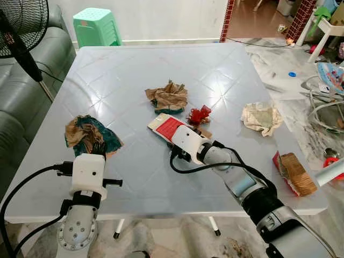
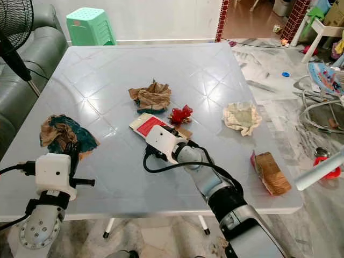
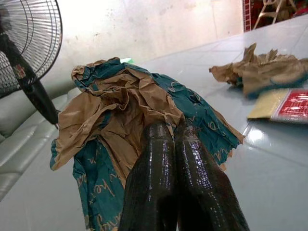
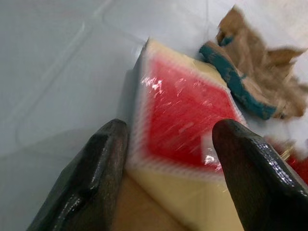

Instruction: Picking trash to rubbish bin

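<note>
A crumpled teal and brown paper [image 1: 86, 134] is held by my left gripper above the left of the grey table [image 1: 140, 177]. My left gripper [image 3: 168, 132] is shut, its fingertips pinching that paper. A flat red and cream packet [image 4: 185, 113] lies mid-table. My right gripper [image 4: 171, 130] is open, with one finger on each side of the packet's near end. In the eye views its white wrist housing [image 1: 186, 141] covers that end of the packet [image 1: 165, 126].
More trash lies on the table: a brown paper wad [image 1: 168, 97], a red wrapper [image 1: 199, 114], a cream paper [image 1: 262, 117] and a brown packet [image 1: 294, 173] at the right edge. A fan [image 1: 21, 21] and sofa [image 1: 21, 102] stand left, a green stool [image 1: 97, 26] behind.
</note>
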Controlling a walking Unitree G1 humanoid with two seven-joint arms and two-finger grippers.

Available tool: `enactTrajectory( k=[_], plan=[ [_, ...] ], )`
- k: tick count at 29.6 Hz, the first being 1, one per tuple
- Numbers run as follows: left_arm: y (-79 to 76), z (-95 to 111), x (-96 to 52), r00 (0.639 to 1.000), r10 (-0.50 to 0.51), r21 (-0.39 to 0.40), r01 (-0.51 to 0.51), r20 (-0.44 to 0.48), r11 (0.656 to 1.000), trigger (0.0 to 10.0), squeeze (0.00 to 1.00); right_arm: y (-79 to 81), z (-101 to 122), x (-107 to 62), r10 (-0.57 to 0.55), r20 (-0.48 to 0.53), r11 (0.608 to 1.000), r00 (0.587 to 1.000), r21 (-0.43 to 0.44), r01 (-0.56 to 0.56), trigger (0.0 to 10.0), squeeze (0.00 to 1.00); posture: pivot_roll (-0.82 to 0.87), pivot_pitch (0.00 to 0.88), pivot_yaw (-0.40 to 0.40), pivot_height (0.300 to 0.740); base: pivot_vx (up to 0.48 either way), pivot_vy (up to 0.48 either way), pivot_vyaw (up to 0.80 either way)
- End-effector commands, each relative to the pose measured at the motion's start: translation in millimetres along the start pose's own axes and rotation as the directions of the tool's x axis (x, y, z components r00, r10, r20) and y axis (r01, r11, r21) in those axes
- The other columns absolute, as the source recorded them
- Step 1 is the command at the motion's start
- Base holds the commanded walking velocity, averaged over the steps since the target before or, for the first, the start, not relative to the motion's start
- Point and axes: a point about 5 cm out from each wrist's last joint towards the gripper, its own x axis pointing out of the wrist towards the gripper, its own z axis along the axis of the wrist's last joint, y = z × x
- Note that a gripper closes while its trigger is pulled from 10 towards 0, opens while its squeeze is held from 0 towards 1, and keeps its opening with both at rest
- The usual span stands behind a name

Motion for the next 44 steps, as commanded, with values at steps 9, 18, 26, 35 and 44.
enactTrajectory(
  k=[9,18,26,35,44],
  plan=[
    [-3.2,0.3,5.0,1.000,-0.019,-0.018,0.019,-0.001,1.000,0.0,0.00,7.5,-7.8,3.2,0.028,-0.007,0.991,1.000,0.130,-0.027,0.0,0.00,0.02,0.089,-0.022,0.740,0.000,0.000,0.00],
    [-3.6,0.6,6.9,1.000,-0.026,-0.022,0.026,0.002,0.999,0.0,0.00,11.9,-0.6,7.0,0.054,0.038,0.983,0.998,0.175,-0.060,0.0,0.00,0.02,0.084,-0.018,0.740,0.000,0.000,0.00],
    [-2.7,0.2,6.4,1.000,-0.031,-0.022,0.031,-0.002,0.999,0.0,0.00,14.4,0.5,7.9,0.067,0.051,0.977,0.996,0.200,-0.075,0.0,0.00,0.03,0.086,-0.015,0.740,0.000,0.000,0.00],
    [-3.8,-0.1,6.6,0.999,-0.038,-0.025,0.038,-0.003,0.999,0.0,0.00,19.5,5.0,8.2,0.094,0.083,0.970,0.992,0.218,-0.110,0.0,0.00,0.03,0.089,-0.013,0.740,0.000,0.000,0.00],
    [-4.5,-0.8,5.2,0.999,-0.037,-0.027,0.036,-0.009,0.999,0.0,0.00,23.0,6.3,7.8,0.113,0.094,0.967,0.989,0.218,-0.131,0.0,0.00,0.03,0.094,-0.014,0.740,0.000,0.000,0.00]
  ],
)
